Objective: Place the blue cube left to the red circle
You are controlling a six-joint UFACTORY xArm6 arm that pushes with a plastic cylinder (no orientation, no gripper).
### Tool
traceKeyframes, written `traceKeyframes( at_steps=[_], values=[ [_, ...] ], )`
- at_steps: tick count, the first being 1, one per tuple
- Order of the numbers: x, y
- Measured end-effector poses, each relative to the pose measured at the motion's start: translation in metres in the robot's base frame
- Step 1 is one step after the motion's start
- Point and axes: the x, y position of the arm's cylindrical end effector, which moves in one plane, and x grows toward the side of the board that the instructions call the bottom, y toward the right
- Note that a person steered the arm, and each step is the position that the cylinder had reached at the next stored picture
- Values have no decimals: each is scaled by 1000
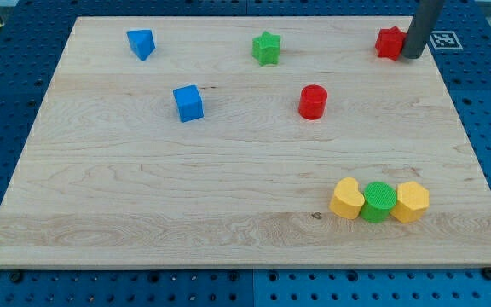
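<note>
The blue cube (188, 103) sits on the wooden board at the view's left of centre. The red circle, a short red cylinder (312, 101), stands to the view's right of it, roughly level, with a wide gap between them. My tip (413, 56) is at the view's top right, on the board, touching or nearly touching the right side of a red star-like block (389, 42). It is far from the blue cube.
A blue triangular block (141, 43) lies at the top left. A green star (266, 48) lies at the top centre. A yellow block (347, 199), a green cylinder (378, 202) and a yellow hexagon (411, 201) stand in a row at the bottom right.
</note>
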Motion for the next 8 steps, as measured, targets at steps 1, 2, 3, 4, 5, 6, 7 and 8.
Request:
traceKeyframes(
  at_steps=[1,2,3,4,5,6,7,8],
  values=[
    [16,4],
    [67,10],
    [89,-46],
    [94,-114],
    [86,-172],
    [88,-220],
    [101,-264],
    [108,-311]
  ],
)
